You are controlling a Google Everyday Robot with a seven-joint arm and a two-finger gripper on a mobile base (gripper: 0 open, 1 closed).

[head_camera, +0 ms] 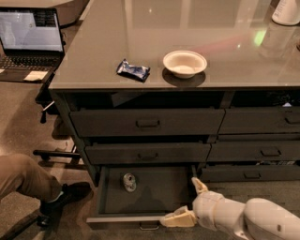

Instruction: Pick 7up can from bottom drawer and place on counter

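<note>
The bottom drawer [154, 194] is pulled open. The 7up can [129, 182], small and silvery, sits inside it towards the left back. My gripper [188, 202] is at the drawer's right front corner, well to the right of the can and apart from it. Its fingers are spread open and hold nothing; one fingertip [198, 184] is by the drawer's right side, the other [176, 219] over the front edge. The glossy grey counter [225, 28] spans the top above the drawers.
On the counter lie a dark blue snack wrapper [133, 70] and a white bowl [184, 63]. A white container [287, 11] stands at the far right. A seated person's leg and shoe [33, 185] and an open laptop [32, 40] are at the left.
</note>
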